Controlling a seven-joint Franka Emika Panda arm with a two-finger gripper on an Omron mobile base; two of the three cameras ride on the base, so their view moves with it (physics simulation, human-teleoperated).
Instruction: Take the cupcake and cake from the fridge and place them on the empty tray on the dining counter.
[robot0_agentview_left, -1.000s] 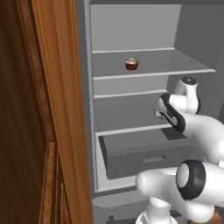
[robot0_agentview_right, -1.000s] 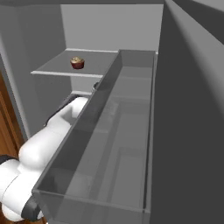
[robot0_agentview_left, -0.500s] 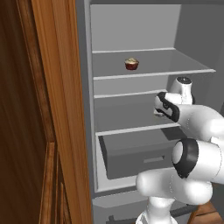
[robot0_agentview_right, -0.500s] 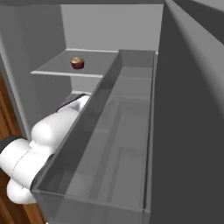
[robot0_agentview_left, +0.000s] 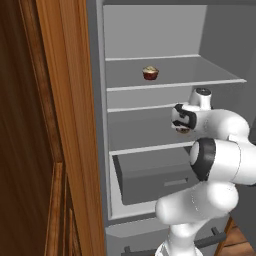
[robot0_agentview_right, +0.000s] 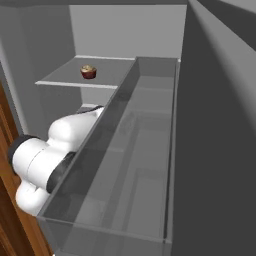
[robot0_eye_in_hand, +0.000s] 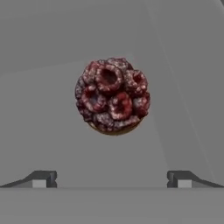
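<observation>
Jaws (robot0_eye_in_hand: 111, 183): spread wide, holding nothing.
Cake (robot0_eye_in_hand: 113, 95): straight ahead of the jaws, centred between both tips, apart.
Cake shape: round, no long axis.

A brown wooden cabinet (robot0_agentview_left: 55, 125) is seen standing at the left, and wooden flooring (robot0_agentview_left: 240, 240) is glimpsed at lower right.

My left base cam sits behind arm, looks forward into open fridge (robot0_agentview_left: 150, 130), wooden cabinet (robot0_agentview_left: 45, 125) crowding its left side. Right base cam looks down over clear door bin (robot0_agentview_right: 130, 165), much closer. Both share upper shelf with cupcake (robot0_agentview_left: 150, 73) (robot0_agentview_right: 89, 72). Hand cam faces berry-topped cake (robot0_eye_in_hand: 113, 96) close up.
</observation>
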